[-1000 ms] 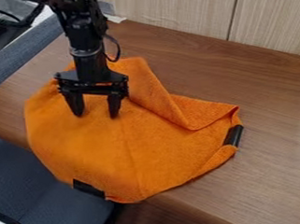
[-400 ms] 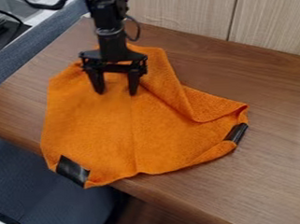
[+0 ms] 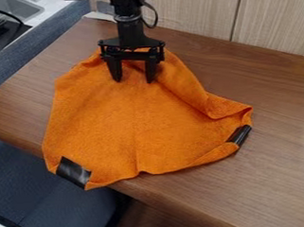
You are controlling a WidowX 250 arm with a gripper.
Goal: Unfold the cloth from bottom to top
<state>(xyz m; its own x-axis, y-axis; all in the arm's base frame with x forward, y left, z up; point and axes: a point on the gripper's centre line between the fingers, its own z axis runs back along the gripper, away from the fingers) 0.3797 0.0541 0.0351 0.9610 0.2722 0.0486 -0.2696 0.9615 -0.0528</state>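
Note:
The orange cloth (image 3: 123,121) lies spread over the left part of the wooden table, its lower left corner with a black patch hanging at the table's front edge. A fold runs along its upper right side, and a second black patch marks the right corner. Over the cloth's top part stands the black gripper (image 3: 134,78), pointing down, with its two fingers wide apart and open. Whether the fingertips touch the cloth, I cannot tell.
Bare wood of the table (image 3: 282,143) extends to the right of the cloth. A pale wood panel (image 3: 194,14) rises behind. A blue-grey padded edge (image 3: 38,54) and a sink (image 3: 17,7) are at the upper left.
The gripper has moved up and to the right, toward the table's back. The cloth's lower left part has shifted up, and its corner patch now shows more fully.

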